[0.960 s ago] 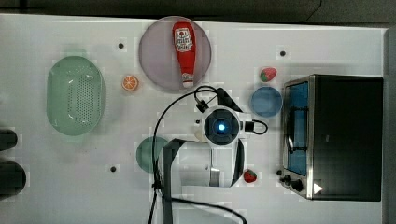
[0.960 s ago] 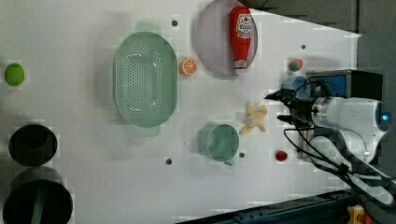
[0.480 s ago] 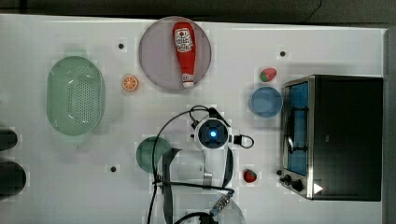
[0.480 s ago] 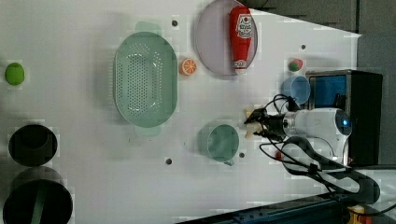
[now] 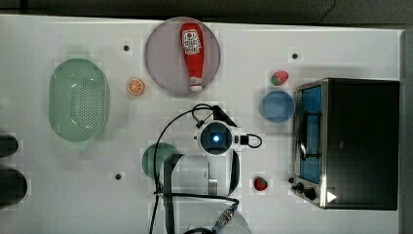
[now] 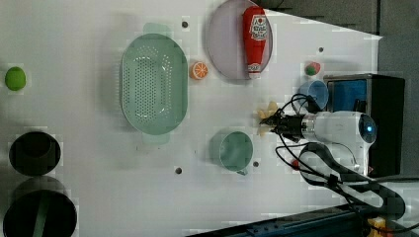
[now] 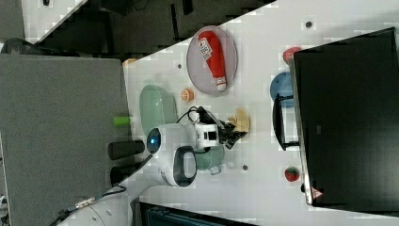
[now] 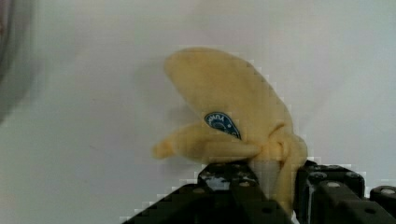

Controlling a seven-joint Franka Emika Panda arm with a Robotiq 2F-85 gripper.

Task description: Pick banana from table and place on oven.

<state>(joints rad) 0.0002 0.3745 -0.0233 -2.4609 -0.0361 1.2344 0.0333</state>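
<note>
**White desk, gripper on the banana**

White desk carries everything. Low over its middle, the gripper has its black fingers pinching the white core of the banana, whose peel flaps splay out on the surface. Just beside it in the left view sits a green cup. Near it stands a blue bowl, and past that the oven at the top view's right.

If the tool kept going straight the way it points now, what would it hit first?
The tool points down at the table, and the banana already sits between its fingers. Pushing on, it would most likely press the banana into the tabletop right away, though the remaining gap is unclear.
</note>
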